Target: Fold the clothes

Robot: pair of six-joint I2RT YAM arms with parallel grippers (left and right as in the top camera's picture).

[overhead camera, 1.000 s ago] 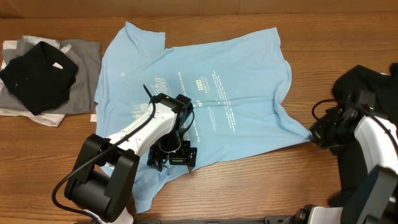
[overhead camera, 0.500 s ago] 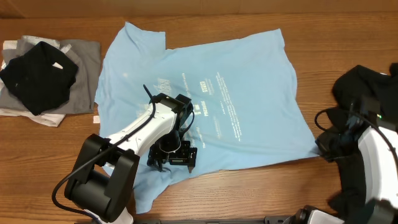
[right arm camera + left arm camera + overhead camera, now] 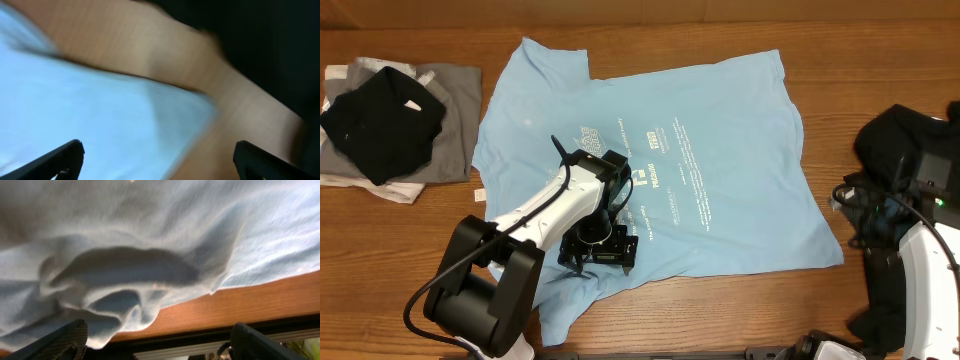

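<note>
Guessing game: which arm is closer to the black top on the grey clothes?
Left. The left end effector is over the blue shirt, nearer the black top; the right end effector is beyond that shirt.

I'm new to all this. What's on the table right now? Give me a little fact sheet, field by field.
Main garment: light blue T-shirt, spread out, print up
Left pile: black garment on grey garment
Right side: dark clothing heap
Left gripper: open, at the shirt's rumpled near hem
Right gripper: open, near the shirt's corner
Surface: wooden table
</note>
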